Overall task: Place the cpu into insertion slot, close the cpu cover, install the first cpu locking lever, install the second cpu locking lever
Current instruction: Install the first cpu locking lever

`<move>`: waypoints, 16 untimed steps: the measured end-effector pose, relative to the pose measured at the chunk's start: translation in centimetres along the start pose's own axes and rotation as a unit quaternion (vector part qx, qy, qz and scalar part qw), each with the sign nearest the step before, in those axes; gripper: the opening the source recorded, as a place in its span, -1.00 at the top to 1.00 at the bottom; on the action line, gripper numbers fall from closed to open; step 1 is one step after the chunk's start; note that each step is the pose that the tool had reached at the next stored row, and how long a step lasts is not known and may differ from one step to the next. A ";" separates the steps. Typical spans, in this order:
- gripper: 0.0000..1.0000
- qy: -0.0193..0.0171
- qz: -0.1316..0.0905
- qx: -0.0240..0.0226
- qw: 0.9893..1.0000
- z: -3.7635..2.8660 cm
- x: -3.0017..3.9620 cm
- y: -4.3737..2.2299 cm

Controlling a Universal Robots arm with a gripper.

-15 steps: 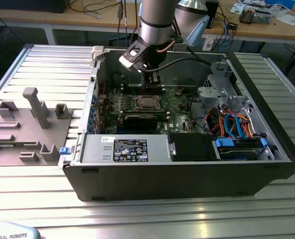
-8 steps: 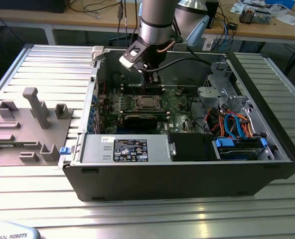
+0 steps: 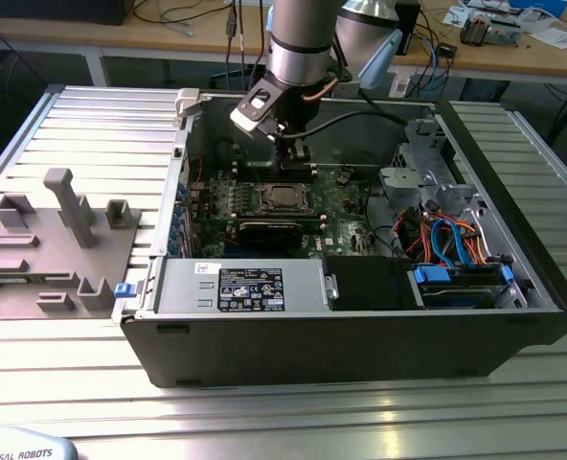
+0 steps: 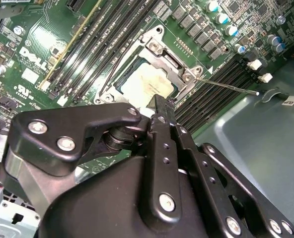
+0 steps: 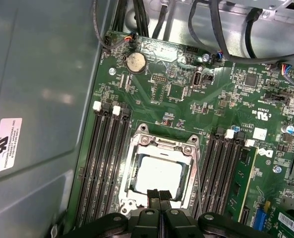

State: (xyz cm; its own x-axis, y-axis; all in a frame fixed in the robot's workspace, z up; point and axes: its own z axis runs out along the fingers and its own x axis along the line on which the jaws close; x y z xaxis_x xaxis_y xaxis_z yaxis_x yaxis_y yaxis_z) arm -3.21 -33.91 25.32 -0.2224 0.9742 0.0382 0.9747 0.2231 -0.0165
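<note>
1. In the exterior view, an open computer case (image 3: 360,335) lies on the bench (image 3: 264,412). The arm drops into it from the far side, with the tool (image 3: 296,161) above the insertion slot (image 3: 260,198) on the green board. A grey fixture block (image 3: 44,249) sits well apart at the exterior view's left. Blue and orange cables (image 3: 446,235) lie inside the case at the exterior view's right.
2. Both wrist views give the close detail. The cpu (image 5: 159,173) (image 4: 144,84) sits in the slot, and its dull silver top is framed by the window of the cpu cover (image 5: 162,145) (image 4: 162,52), which lies flat around it.
3. In the second wrist view, a thin metal lever (image 4: 226,85) sticks out from a corner of the slot and crosses the memory slots.
4. The tool (image 5: 159,193) (image 4: 160,101) has its fingers pressed together and grips nothing. Its tips are at one edge of the cpu; I cannot tell whether they touch.
5. Memory slots (image 5: 105,163) flank the insertion slot on both sides. The grey case wall (image 5: 37,99) runs just beyond one bank. Black cables (image 5: 221,29) hang past the board's far edge, apart from the tool.
</note>
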 end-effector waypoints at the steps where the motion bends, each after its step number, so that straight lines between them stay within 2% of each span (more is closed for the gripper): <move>1: 0.79 0.000 -0.001 0.000 1.000 0.00 0.00 0.00; 16: 0.79 0.000 -0.026 0.001 1.000 0.00 0.00 0.00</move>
State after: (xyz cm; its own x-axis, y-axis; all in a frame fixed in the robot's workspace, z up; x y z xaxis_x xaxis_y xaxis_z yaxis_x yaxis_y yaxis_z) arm -3.21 -33.91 25.32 -0.2721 0.9615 0.0382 0.9619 0.2729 -0.0165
